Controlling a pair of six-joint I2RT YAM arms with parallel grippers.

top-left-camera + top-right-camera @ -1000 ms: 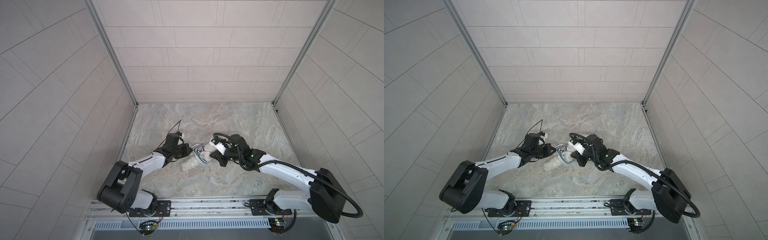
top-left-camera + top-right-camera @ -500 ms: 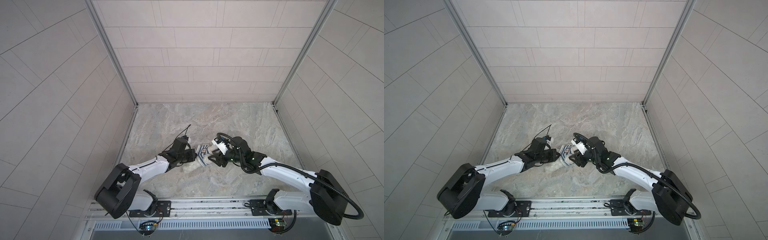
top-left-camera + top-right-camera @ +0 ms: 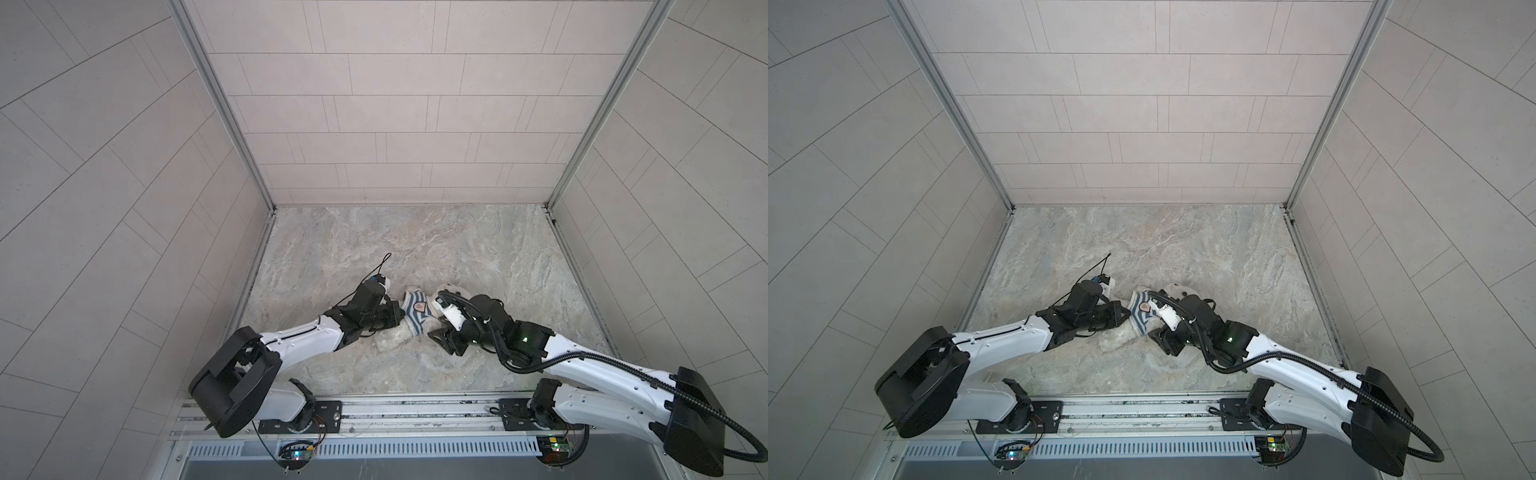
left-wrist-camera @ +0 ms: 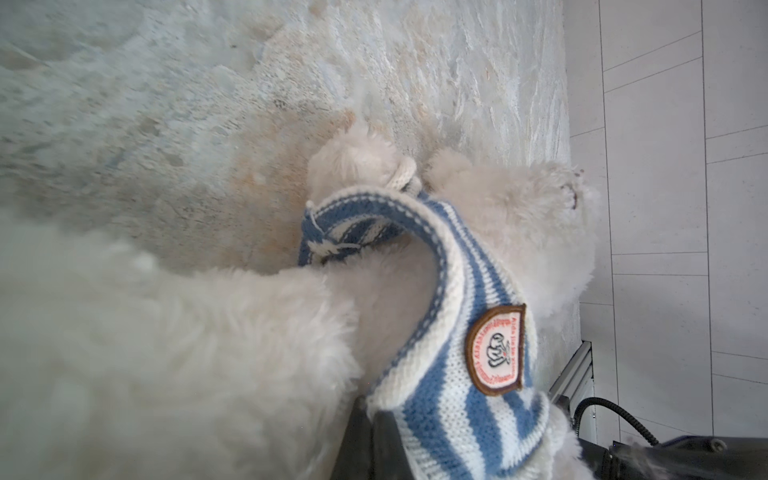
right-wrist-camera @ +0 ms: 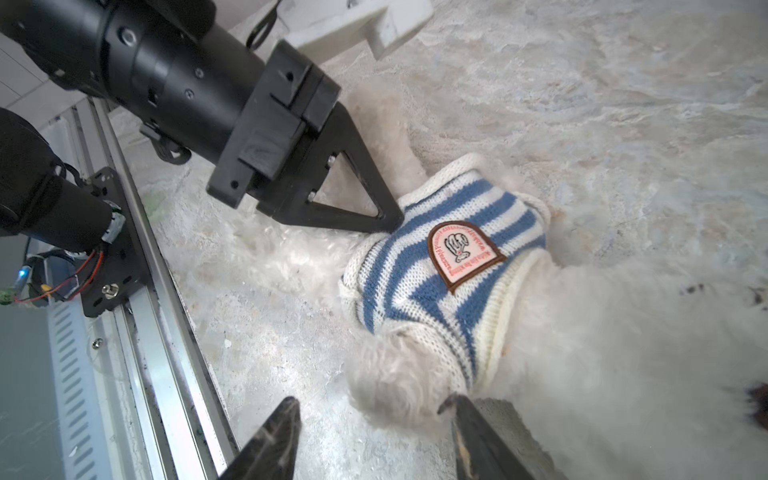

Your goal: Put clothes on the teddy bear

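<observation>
The teddy bear (image 3: 390, 338) (image 3: 1116, 337) lies on the marble floor, white and fluffy, head (image 5: 648, 332) toward my right arm. A blue-and-white striped shirt (image 3: 417, 312) (image 3: 1143, 314) (image 5: 449, 266) with a badge sits around its chest, bunched up off the belly (image 4: 166, 353). My left gripper (image 3: 400, 318) (image 3: 1126, 314) (image 4: 376, 440) (image 5: 390, 220) is shut on the shirt's hem (image 4: 469, 332). My right gripper (image 3: 442, 340) (image 3: 1165, 338) (image 5: 370, 409) is open and low by the bear's arm (image 5: 399, 382), one fingertip (image 5: 457, 405) brushing the fur.
Tiled walls enclose the floor on three sides (image 3: 374, 104). The arms' mounting rail (image 3: 415, 411) (image 5: 137, 266) runs along the near edge, close behind both grippers. Bare marble stretches toward the back wall (image 3: 415, 237).
My right gripper has opened, let go and dropped back toward the near edge. My left gripper, still shut on the shirt, has moved right and nearer, drawing the shirt along the bear.
</observation>
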